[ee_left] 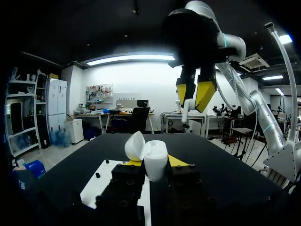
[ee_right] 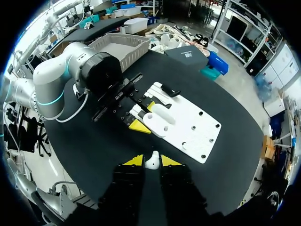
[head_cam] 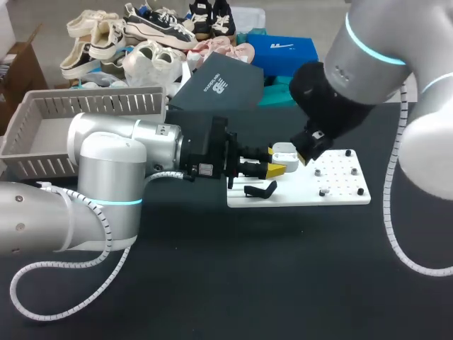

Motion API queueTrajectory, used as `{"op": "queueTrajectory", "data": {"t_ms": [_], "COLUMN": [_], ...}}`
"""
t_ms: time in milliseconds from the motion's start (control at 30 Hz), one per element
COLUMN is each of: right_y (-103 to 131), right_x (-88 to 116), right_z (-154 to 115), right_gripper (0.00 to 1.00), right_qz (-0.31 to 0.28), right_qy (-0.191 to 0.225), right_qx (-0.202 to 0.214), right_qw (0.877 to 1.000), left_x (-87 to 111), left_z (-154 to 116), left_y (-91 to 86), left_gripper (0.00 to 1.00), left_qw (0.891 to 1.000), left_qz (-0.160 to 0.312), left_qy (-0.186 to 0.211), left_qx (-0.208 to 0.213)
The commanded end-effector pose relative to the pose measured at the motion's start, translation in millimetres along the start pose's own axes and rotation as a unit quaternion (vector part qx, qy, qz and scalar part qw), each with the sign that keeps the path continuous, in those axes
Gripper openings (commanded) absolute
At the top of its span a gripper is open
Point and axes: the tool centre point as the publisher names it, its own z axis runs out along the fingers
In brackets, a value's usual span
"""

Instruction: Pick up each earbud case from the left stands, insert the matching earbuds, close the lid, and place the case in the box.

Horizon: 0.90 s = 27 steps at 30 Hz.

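My left gripper (head_cam: 274, 169) is shut on a white earbud case (head_cam: 284, 150) with its lid tipped open, held just above the white stand board (head_cam: 333, 191). In the left wrist view the case (ee_left: 155, 161) sits between the yellow fingertips (ee_left: 176, 161), lid (ee_left: 136, 145) leaning to one side. My right gripper (head_cam: 308, 154) hangs above the case and is shut on a small white earbud (ee_right: 151, 164). From the right wrist view the case (ee_right: 160, 115) and left gripper (ee_right: 140, 120) lie ahead of the right fingertips. The right gripper (ee_left: 195, 93) shows above the case in the left wrist view.
A black stand (head_cam: 260, 190) sits on the board's left end, with several small black pegs (head_cam: 324, 192) towards its right end. A grey slatted basket (head_cam: 42, 106) stands at the table's back left. A dark grey box (head_cam: 216, 85) lies behind the board.
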Motion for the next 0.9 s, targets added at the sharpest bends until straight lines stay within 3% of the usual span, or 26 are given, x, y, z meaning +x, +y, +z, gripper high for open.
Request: {"op": "queueTrajectory", "data": {"t_ms": [33, 667, 733, 900], "right_y": [1.2, -1.0, -1.4, -5.5], "right_x": [-8.9, -9.5, -12.6, -13.5], "right_z": [9.6, 6.7, 5.5, 5.9], "right_gripper": [0.0, 0.0, 0.0, 0.0], "right_qz": [0.01, 0.012, 0.045, 0.123], "right_qy": [0.016, 0.012, 0.016, 0.042], "right_qx": [0.0, 0.003, -0.018, -0.014], "right_qw": [1.0, 1.0, 0.999, 0.991], "left_x": [0.5, 0.5, 0.5, 0.5], "left_z": [0.5, 0.5, 0.5, 0.5], "left_y": [0.3, 0.3, 0.3, 0.3], "left_gripper": [0.0, 0.0, 0.0, 0.0], "left_qw": [1.0, 1.0, 1.0, 1.0], "left_qz": [0.0, 0.0, 0.0, 0.0], "left_qy": [0.0, 0.0, 0.0, 0.0], "left_qx": [0.0, 0.0, 0.0, 0.0]}}
